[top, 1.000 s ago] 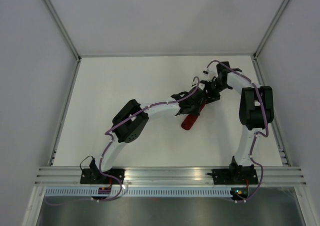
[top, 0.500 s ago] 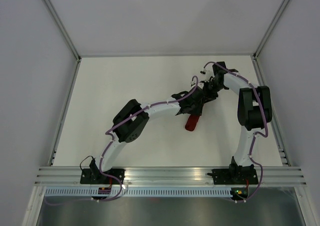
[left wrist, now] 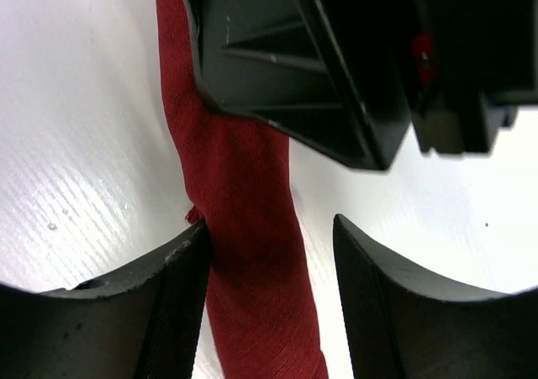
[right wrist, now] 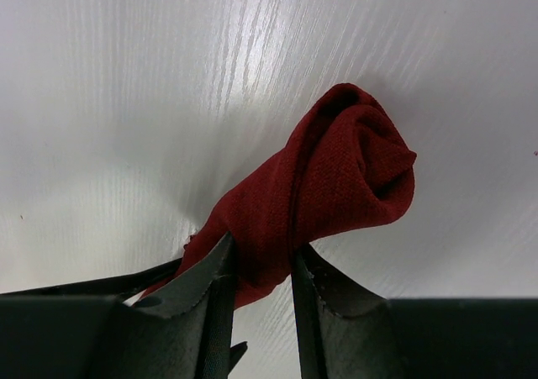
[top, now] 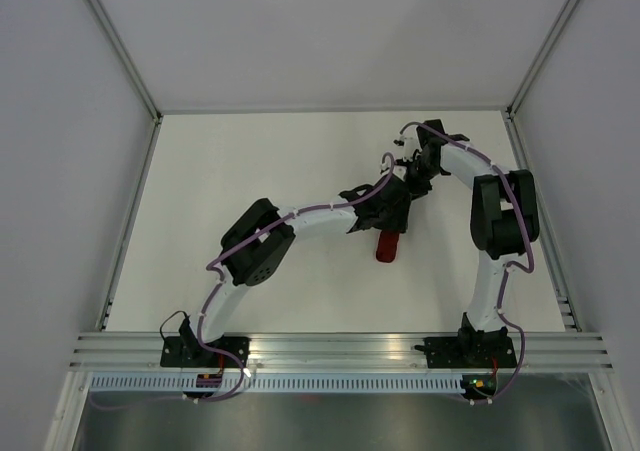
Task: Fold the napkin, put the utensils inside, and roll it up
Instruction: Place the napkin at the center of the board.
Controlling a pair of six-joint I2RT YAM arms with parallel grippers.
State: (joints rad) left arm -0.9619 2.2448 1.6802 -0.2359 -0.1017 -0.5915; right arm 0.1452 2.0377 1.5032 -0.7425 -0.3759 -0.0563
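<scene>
The napkin (top: 387, 248) is a dark red cloth rolled into a tight tube that lies on the white table. In the left wrist view the roll (left wrist: 252, 253) runs between the fingers of my left gripper (left wrist: 271, 303). That gripper is open: the left finger touches the cloth and a gap shows on the right. My right gripper (right wrist: 262, 270) is shut on the napkin (right wrist: 336, 177) close to one spiral end. From above, the left gripper (top: 392, 216) and right gripper (top: 408, 183) crowd together over the far end of the roll. The utensils are hidden.
The right gripper's black body (left wrist: 336, 60) hangs just beyond my left fingers. Both arms reach to the table's right half. A metal frame rail (top: 340, 349) runs along the near edge, and grey walls (top: 60, 171) close in the sides.
My left jaws have opened off the roll. The right jaws have closed onto it. The roll has swung from a slant to nearly straight, shifting a little to the right.
</scene>
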